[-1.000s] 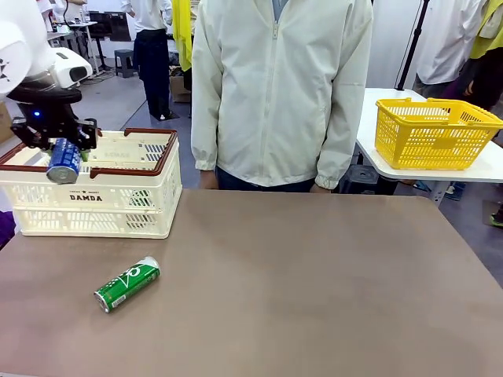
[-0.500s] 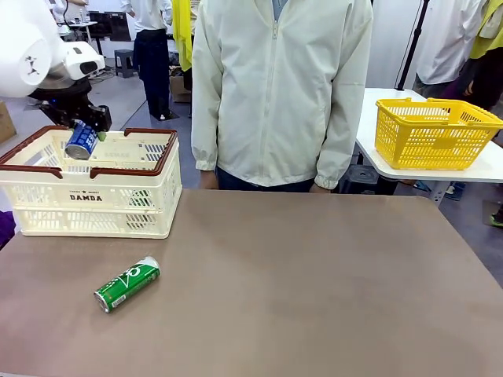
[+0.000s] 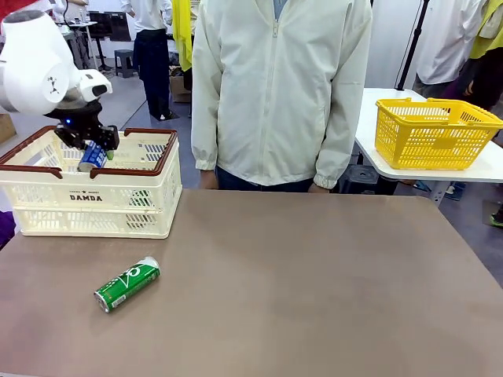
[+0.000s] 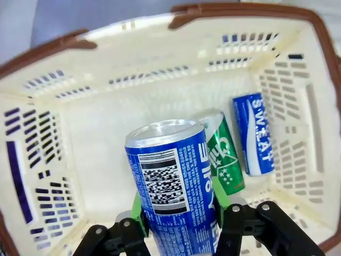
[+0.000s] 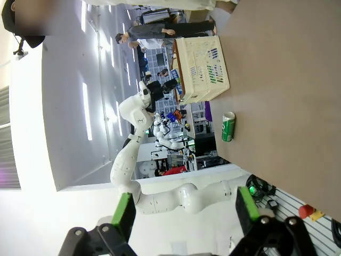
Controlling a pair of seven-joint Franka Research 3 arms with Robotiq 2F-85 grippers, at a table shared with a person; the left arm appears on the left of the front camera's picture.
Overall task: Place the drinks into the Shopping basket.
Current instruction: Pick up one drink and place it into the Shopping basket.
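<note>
Blue can [image 4: 173,184] tilted in left claw [image 4: 178,213]

You have: blue can [image 4: 173,186], white lettering, barcode; green can [image 3: 126,283], white markings; cream perforated basket [image 3: 118,206], brown-red rim; yellow mesh basket [image 3: 434,133].

**Layout across the table**

At the table's [image 3: 314,283] far left: Shopping basket [image 3: 94,206]. Above its opening, dipping just inside the rim: left gripper [image 3: 93,149], clamped on a can [image 3: 91,156]. Inside the basket, on its floor, seen from the left wrist: two more cans lying side by side, one [image 4: 222,152] partly behind the held can [image 4: 173,186], the other [image 4: 254,133] beside it, nearer a side wall. In front of the basket, on the open tabletop: a single can on its side [image 3: 126,283], apart from the basket. Behind the table's far edge, near the middle: a person [image 3: 279,94]. To the right, on a separate table: a mesh basket [image 3: 434,133]. Right gripper [image 5: 184,213] raised off the table, jaws wide apart.
</note>
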